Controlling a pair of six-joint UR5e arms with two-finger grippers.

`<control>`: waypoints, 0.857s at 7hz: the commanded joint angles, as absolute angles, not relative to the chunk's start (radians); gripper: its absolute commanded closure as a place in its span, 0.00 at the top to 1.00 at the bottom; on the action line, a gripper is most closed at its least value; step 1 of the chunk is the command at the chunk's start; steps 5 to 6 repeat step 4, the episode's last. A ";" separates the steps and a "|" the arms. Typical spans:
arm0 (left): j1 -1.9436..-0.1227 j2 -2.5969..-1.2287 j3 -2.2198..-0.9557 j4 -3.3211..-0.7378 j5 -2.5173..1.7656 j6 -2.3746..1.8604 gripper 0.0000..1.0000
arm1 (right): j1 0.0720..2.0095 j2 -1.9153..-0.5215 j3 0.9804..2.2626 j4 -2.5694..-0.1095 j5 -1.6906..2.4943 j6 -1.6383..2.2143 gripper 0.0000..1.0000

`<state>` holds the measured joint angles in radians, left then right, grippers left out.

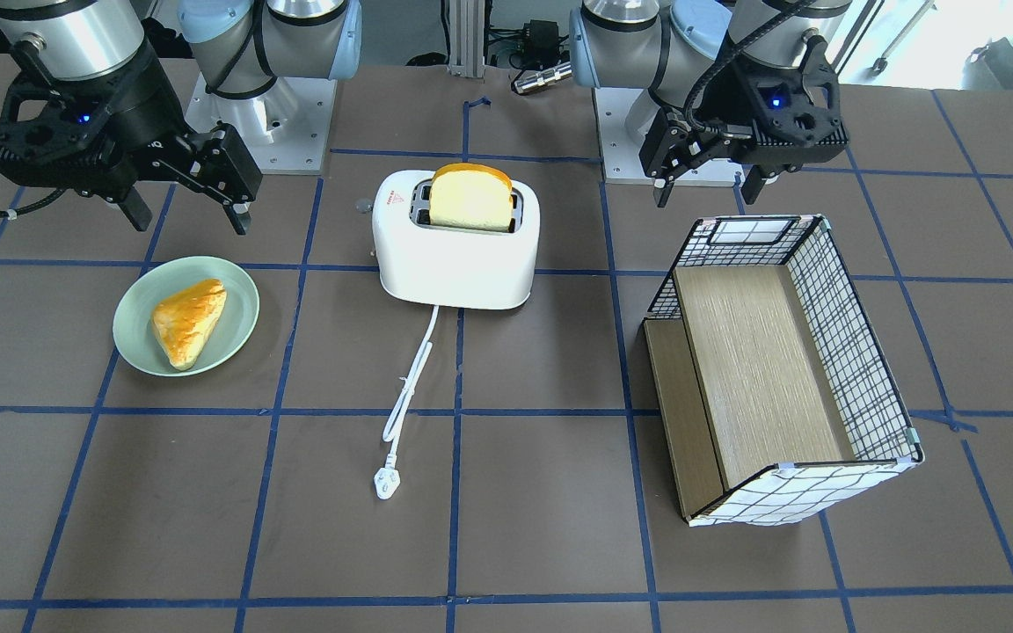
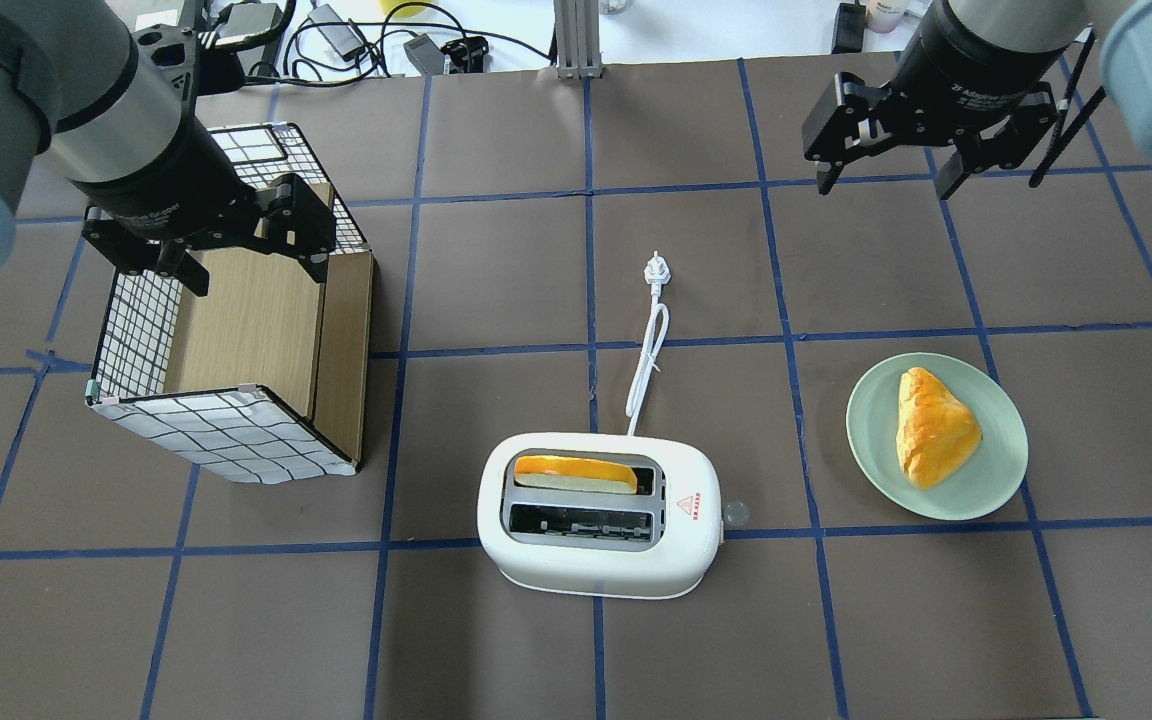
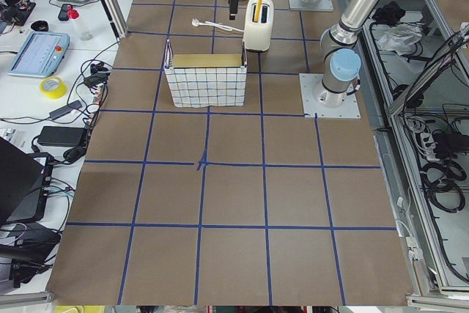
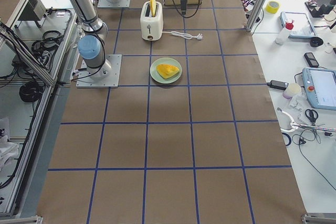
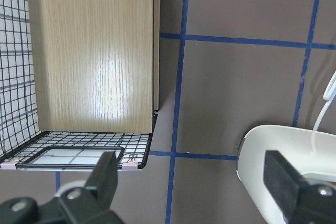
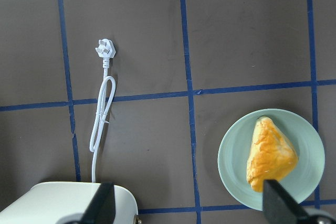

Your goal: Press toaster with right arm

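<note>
The white two-slot toaster (image 2: 601,560) stands mid-table with a bread slice (image 2: 576,472) in its far slot. Its lever knob (image 2: 735,514) is on the side toward the plate. Its cord runs to a plug (image 2: 654,268). The toaster also shows in the front view (image 1: 458,264) and at the bottom left of the right wrist view (image 6: 73,203). My right gripper (image 2: 884,188) is open and empty, raised well beyond the toaster and above the plate side; it also shows in the front view (image 1: 192,220). My left gripper (image 2: 256,280) is open and empty over the basket.
A pale green plate (image 2: 1001,450) with a golden pastry (image 2: 933,428) sits to the toaster's right. A wire basket with checked lining and a wooden bottom (image 2: 226,435) lies tilted on the left. Blue tape lines grid the brown table.
</note>
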<state>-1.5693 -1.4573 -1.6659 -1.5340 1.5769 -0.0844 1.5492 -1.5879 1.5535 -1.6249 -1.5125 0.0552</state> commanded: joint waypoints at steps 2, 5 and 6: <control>-1.569 -1.457 -1.666 -1.534 1.577 -0.084 1.00 | 1.549 -1.591 1.552 -1.624 -1.528 0.058 1.00; -1.569 -1.457 -1.666 -1.534 1.577 -0.084 1.00 | 1.549 -1.591 1.552 -1.624 -1.529 0.058 1.00; -1.569 -1.457 -1.666 -1.534 1.577 -0.084 1.00 | 1.549 -1.591 1.552 -1.624 -1.529 0.058 1.00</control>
